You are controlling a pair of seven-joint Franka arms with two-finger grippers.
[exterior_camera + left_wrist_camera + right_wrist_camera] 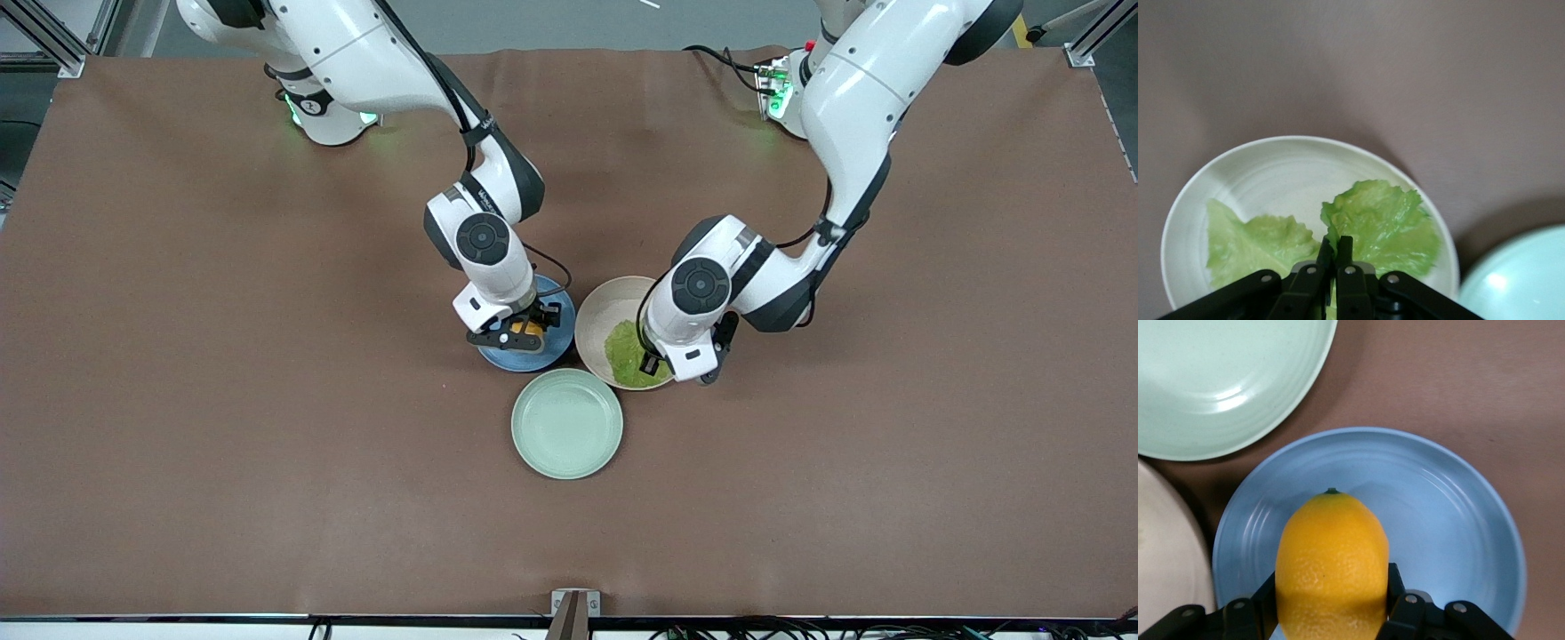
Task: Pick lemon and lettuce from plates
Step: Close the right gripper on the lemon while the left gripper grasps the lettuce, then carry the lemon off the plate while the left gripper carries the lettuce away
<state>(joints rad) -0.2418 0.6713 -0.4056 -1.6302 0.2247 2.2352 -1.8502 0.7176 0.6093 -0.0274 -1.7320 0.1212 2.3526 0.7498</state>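
My right gripper [530,327] is over the blue plate [498,356] and is shut on the yellow-orange lemon [532,327]. In the right wrist view the lemon [1332,563] sits between the fingers above the blue plate [1451,520]. My left gripper [655,363] is at the beige plate [601,308], shut on a fold of the green lettuce [628,354]. In the left wrist view the fingertips [1334,248] pinch the lettuce [1381,223], whose leaf still lies spread on the beige plate [1271,173].
An empty mint-green plate [567,423] lies nearer the front camera, touching both other plates; it shows in the right wrist view [1218,380] and the left wrist view [1518,280]. The brown table mat [222,400] spreads all round.
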